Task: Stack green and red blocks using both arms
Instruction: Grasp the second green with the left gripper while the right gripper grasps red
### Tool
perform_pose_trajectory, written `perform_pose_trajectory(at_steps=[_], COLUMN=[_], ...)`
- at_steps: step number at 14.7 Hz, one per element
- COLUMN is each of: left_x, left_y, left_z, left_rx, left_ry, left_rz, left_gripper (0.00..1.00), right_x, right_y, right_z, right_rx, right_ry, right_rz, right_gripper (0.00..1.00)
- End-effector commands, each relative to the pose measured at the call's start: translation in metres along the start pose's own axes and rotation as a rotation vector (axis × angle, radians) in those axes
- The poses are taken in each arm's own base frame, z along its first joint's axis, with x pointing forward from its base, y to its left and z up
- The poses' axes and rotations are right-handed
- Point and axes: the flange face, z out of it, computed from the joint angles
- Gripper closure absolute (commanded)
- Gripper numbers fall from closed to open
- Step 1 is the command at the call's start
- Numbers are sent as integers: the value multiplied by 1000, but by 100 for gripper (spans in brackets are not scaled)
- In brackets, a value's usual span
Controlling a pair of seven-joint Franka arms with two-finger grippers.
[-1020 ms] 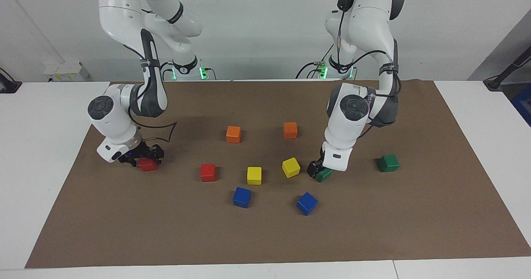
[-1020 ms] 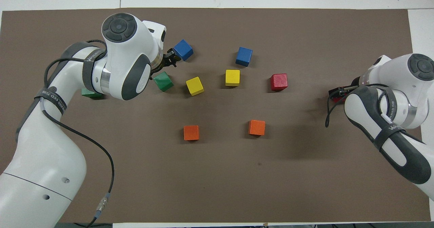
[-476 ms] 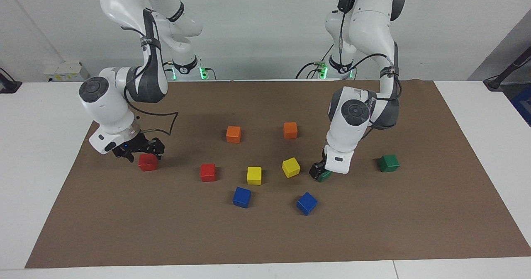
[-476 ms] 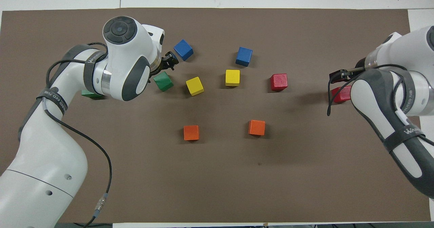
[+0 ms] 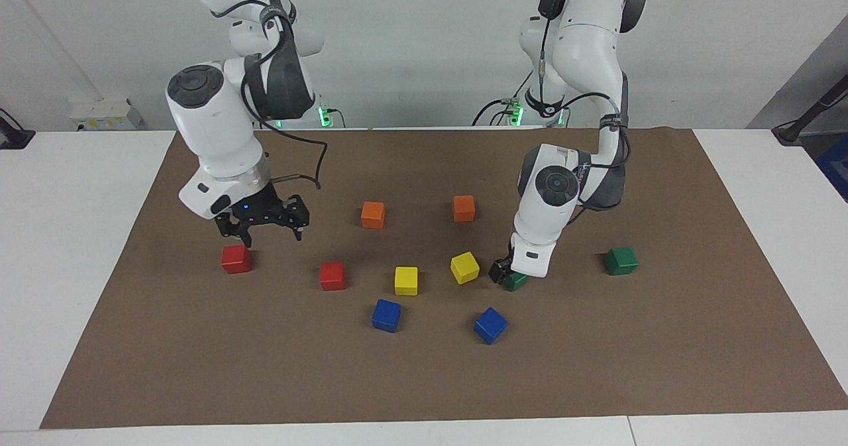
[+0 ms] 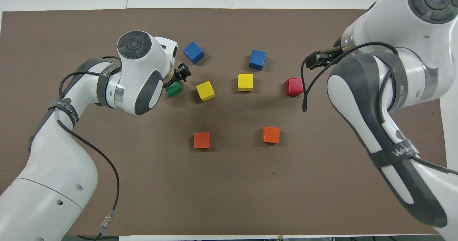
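Right gripper [image 5: 268,232] hung wide open and empty over the mat [image 5: 199,340], between two red blocks: one [image 5: 236,259] below it toward the right arm's end, the other [image 5: 332,276] toward the middle. Left gripper [image 5: 505,275] was down at a green block [image 5: 517,280], fingers spread, grip unclear. Second green block [image 5: 621,260] sat apart toward the left arm's end. No containers.

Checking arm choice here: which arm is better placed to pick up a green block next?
Left. The left pincer is down at the green block beside the yellow cube. The right pincer hangs open above the mat near the red blocks, with no green one close.
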Motion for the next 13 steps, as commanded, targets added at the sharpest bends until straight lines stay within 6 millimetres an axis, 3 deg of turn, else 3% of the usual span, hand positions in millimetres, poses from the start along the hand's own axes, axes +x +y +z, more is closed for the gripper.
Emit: perform_pose_trajectory(at_steps=[1, 4, 11, 12, 13], left_x=[-7, -9, -15, -15, -15], left_y=[-9, -9, -13, -13, -14], left_z=[1, 5, 16, 16, 16], left_rx=[-11, -11, -12, -12, -9], left_ry=[30, 30, 29, 29, 27], left_rz=[-10, -11, -20, -20, -20], left_gripper=[0, 0, 0, 6, 22], right_x=[24, 29, 32, 31, 30], right_y=[-20, -23, -40, -43, -44], right_z=[19, 41, 63, 69, 77], right_rx=[-32, -54, -32, -31, -32], right_ry=[-41, -61, -41, -40, -43], right_rz=[-13, -14, 37, 44, 45], right_gripper=[6, 6, 5, 5, 5])
